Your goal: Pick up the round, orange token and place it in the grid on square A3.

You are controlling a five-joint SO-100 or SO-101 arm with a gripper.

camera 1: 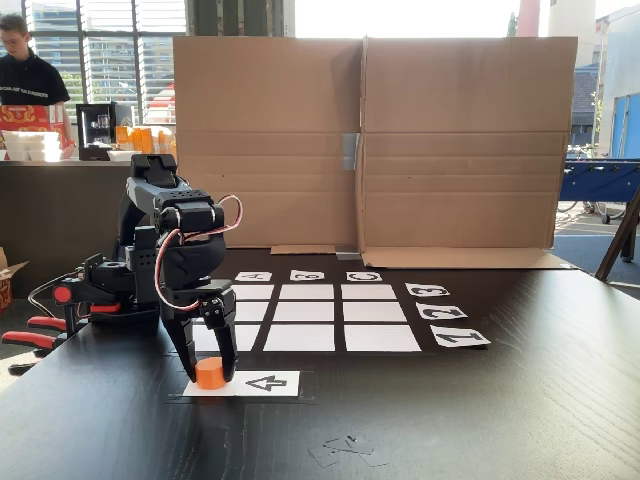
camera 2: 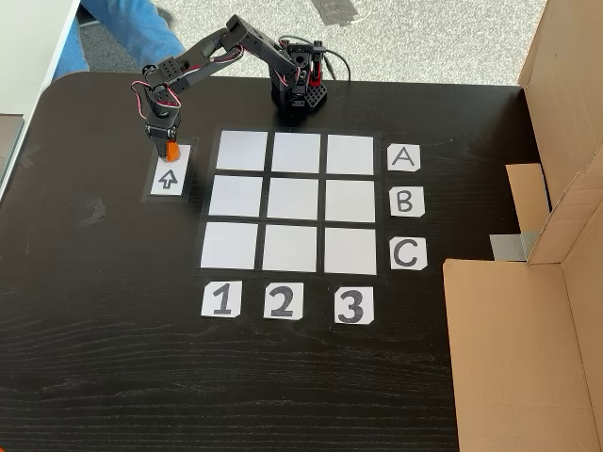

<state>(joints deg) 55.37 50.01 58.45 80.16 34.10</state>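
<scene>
Claw (camera 1: 209, 372) spread around token (camera 1: 210, 374) on arrow card (camera 1: 262, 383), contact unclear, token partly hidden overhead (camera 2: 171, 150)

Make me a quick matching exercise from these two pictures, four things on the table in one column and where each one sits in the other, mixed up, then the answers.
Things:
1. token
2. square A3
3. cardboard wall
4. arm base

Places:
a. beyond the grid's row A
b. on the arrow card, between the fingers of the end effector
c. standing along the table edge
d. corner cell next to the A card

Pairs: 1-b, 2-d, 3-c, 4-a
</scene>
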